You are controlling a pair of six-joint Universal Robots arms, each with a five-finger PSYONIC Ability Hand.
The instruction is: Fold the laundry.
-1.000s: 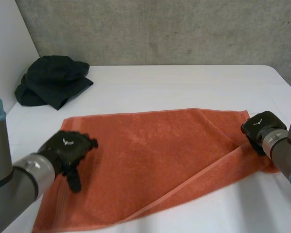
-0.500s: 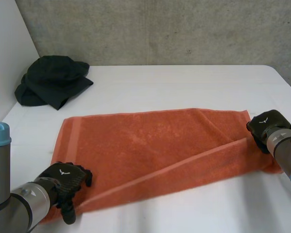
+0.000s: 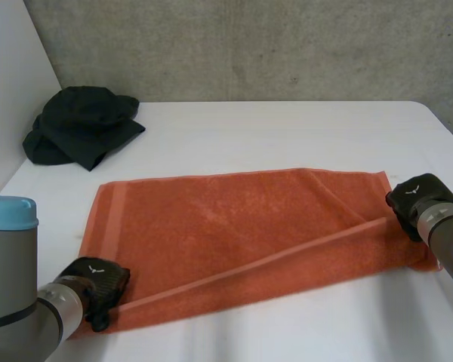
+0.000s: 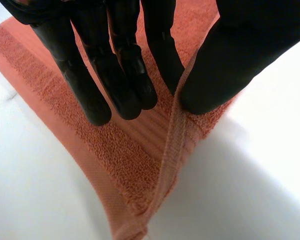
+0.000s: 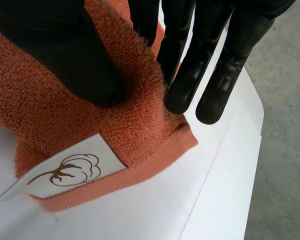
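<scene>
An orange towel (image 3: 234,226) lies spread on the white table (image 3: 287,136), its near long edge folded up in a slanting flap. My left hand (image 3: 98,280) is at the towel's near left corner. In the left wrist view the thumb (image 4: 225,65) and fingers (image 4: 115,75) pinch the raised hem of the towel (image 4: 135,150) between them. My right hand (image 3: 417,197) is at the right end of the fold. In its own wrist view the thumb (image 5: 55,45) and fingers (image 5: 190,70) squeeze a bunched corner of the towel (image 5: 140,135) bearing a white label (image 5: 65,172).
A heap of black clothing (image 3: 83,124) lies at the table's far left, next to a white side wall (image 3: 7,90). A grey concrete wall (image 3: 272,45) stands behind the table. Bare table runs beyond the towel's far edge and along the front.
My left hand slid from the top of the towel's left part back to its near left corner and closed on the hem. The right hand drifted slightly right, still gripping.
</scene>
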